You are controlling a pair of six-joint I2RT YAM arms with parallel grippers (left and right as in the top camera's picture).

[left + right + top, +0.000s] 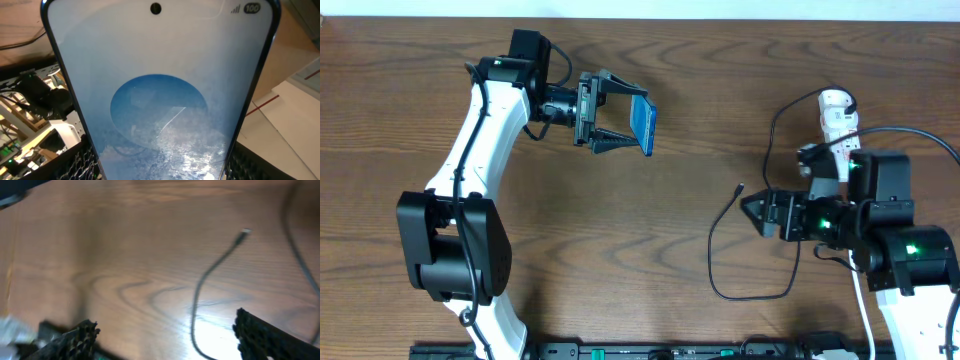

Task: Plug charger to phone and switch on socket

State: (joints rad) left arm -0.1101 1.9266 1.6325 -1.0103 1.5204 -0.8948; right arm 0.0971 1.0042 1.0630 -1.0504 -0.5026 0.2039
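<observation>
Currently the left gripper (632,112) is clamped on the phone (641,123), with one finger on each long edge, at the far left-centre of the wooden table (620,250). From overhead the phone shows as a narrow blue sliver, tipped up on its side rather than lying flat. In the left wrist view its pale blue screen (160,100) fills almost the whole picture, with a darker blue disc in the middle and the camera hole at the top, and the meshed pads (82,165) press in at the lower corners. The right gripper (756,210) is well above the wood on the right side with its fingers (260,332) spread wide and nothing between them but table and cable. The charger (712,245) lies slack on the wood; its small plug tip (740,187) rests just beyond and to the left of that claw, apart from it, and the black lead curves toward the near side in a loop. The plug tip is well apart from the phone. The socket (837,115) lies at the far right, and the right arm covers its nearer part.
</observation>
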